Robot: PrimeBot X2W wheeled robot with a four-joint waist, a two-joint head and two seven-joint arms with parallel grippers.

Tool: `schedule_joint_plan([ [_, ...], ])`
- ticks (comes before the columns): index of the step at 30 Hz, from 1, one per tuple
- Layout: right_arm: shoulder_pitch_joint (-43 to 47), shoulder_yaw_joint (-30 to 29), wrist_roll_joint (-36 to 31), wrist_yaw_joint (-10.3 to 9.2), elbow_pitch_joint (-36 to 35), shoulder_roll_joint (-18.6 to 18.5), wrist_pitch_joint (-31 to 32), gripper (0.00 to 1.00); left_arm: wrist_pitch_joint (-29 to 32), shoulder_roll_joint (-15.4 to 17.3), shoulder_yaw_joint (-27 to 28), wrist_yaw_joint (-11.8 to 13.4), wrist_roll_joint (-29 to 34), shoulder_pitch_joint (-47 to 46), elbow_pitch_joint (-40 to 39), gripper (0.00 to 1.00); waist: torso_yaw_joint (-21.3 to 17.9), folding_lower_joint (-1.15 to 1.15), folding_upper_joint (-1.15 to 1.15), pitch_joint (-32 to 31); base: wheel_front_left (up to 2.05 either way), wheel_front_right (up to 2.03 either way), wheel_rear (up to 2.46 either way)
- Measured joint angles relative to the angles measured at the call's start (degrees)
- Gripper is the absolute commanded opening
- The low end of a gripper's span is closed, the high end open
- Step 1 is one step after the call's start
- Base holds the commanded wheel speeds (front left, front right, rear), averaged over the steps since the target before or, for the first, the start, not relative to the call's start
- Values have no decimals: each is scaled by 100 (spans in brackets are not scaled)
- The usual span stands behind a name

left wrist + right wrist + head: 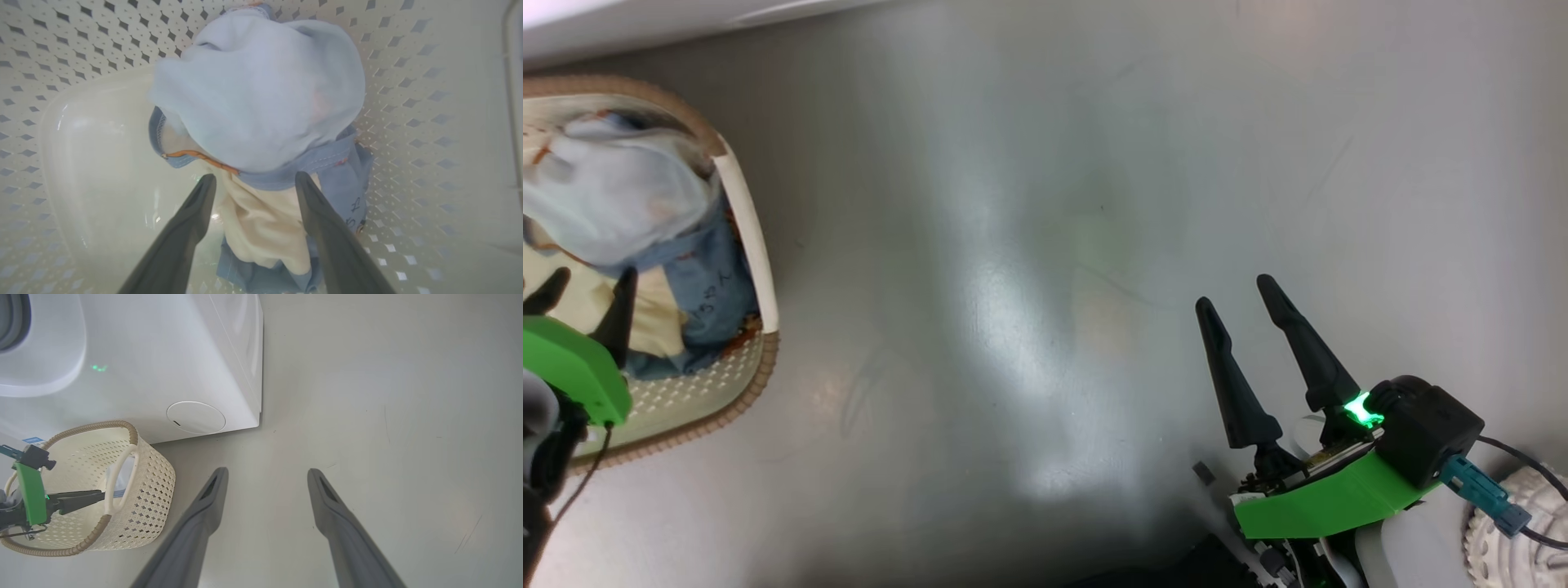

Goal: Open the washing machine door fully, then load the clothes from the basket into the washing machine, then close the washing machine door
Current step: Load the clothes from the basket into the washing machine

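the clothes (261, 94) are piled in the basket (155, 490) on the floor, beside the washing machine (163, 355). the left gripper (255, 176) is held over them, jaws apart; the right gripper (1235, 291) is spread too. if only the top piece is pinched, others may be dropped.

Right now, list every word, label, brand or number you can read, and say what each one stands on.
None reads clearly.
Dark print on the blue garment in the basket: blurred and creased, unreadable.
Blue label on the washing machine: too small to read.
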Motion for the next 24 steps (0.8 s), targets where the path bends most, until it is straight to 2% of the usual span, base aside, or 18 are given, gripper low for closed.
schedule_joint_plan([
  [17, -88, 54, 55, 0, -63, 3, 0, 100, 478, 493, -804, 0, -1645, -495, -563, 100, -153, 0, 0, 457, 0, 0, 0],
  [24, -106, 134, 91, 0, -99, 3, 0, 100, 501, 710, -1100, 0, -1885, -722, -534, 100, -275, 0, 0, 590, 0, 0, 0],
])
